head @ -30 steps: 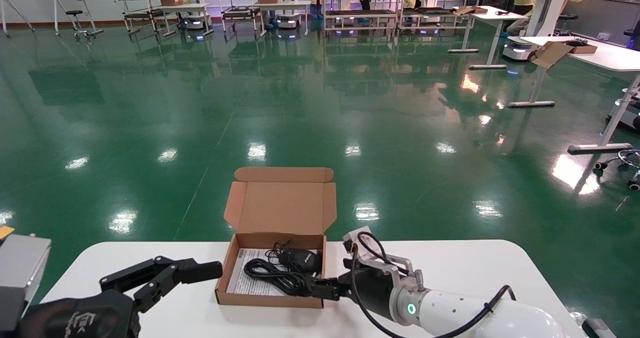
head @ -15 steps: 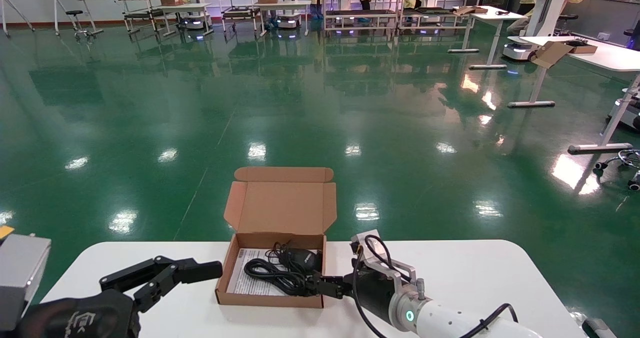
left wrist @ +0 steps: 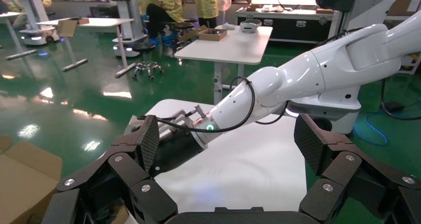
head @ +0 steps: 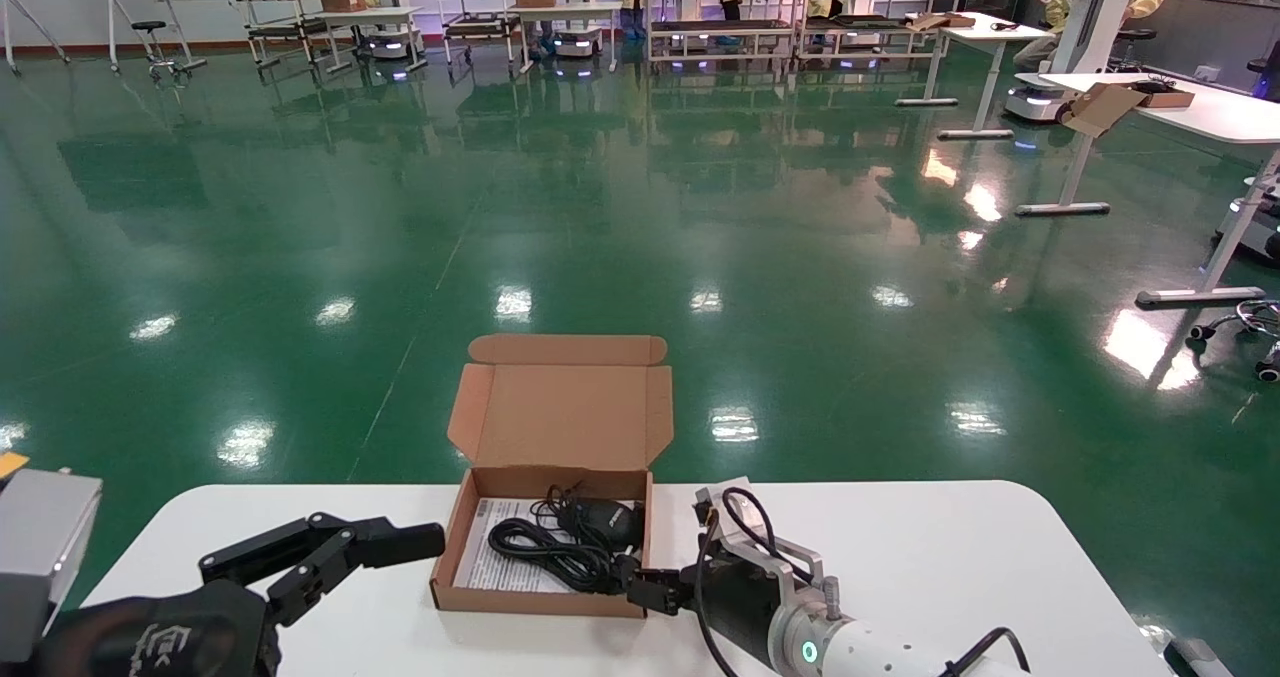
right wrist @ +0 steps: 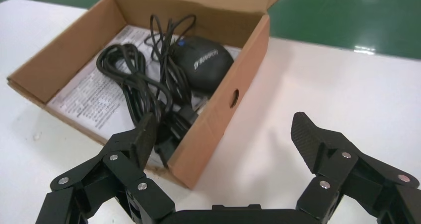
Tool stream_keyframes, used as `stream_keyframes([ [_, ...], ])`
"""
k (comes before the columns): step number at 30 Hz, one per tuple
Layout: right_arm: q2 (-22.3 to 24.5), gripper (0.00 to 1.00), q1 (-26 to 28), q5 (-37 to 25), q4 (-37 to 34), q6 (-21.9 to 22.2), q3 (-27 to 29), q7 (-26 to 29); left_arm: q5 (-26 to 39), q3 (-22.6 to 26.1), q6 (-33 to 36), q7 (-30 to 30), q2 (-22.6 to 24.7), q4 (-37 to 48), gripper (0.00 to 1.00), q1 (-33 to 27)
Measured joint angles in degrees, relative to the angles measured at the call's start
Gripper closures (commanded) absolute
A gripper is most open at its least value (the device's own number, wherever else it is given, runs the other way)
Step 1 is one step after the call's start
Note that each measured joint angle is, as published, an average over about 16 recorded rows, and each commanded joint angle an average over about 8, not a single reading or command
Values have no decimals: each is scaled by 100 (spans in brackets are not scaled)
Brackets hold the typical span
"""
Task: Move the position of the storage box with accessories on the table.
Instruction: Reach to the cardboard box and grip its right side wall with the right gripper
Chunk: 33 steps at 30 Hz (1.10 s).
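The brown cardboard storage box (head: 452,542) sits on the white table (head: 930,547) with its flap lid (head: 560,402) standing open. Inside lie a black mouse (head: 607,520), its coiled cable (head: 540,550) and a white printed sheet (head: 490,562). The box (right wrist: 64,55), mouse (right wrist: 203,60) and cable (right wrist: 134,85) also show in the right wrist view. My right gripper (head: 640,587) (right wrist: 226,137) is open at the box's near right corner. It straddles the right wall, one finger (right wrist: 144,134) inside the box and the other outside. My left gripper (head: 350,552) (left wrist: 229,144) is open and empty, left of the box.
The table's far edge runs just behind the box, with green floor beyond. White desks (head: 1190,107) with cardboard boxes, and shelving carts (head: 720,7), stand far off. Bare tabletop lies to the right of the box.
My right gripper has sunk a little and drawn slightly toward the table's near edge at the box's right wall. The box and my left gripper have not moved.
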Motion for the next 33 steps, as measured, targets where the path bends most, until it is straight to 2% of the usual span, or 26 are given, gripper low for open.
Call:
stream_keyframes([
  [1,1,1,-2,35,2,18,-34,-6,0,0,0,0,0,0,0,0],
  [2,1,6,-3,69,4,35,-67,-14,0,0,0,0,0,0,0,0],
  [8,4,81,-1,268,15,128,-228,-81,0,0,0,0,0,0,0,0],
  [9,4,93,0,301,18,142,-250,-95,0,0,0,0,0,0,0,0],
  [10,5,100,2,334,21,156,-272,-110,0,0,0,0,0,0,0,0],
  [33,-1,100,-17,1043,142,436,-713,-395,0,0,0,0,0,0,0,0],
])
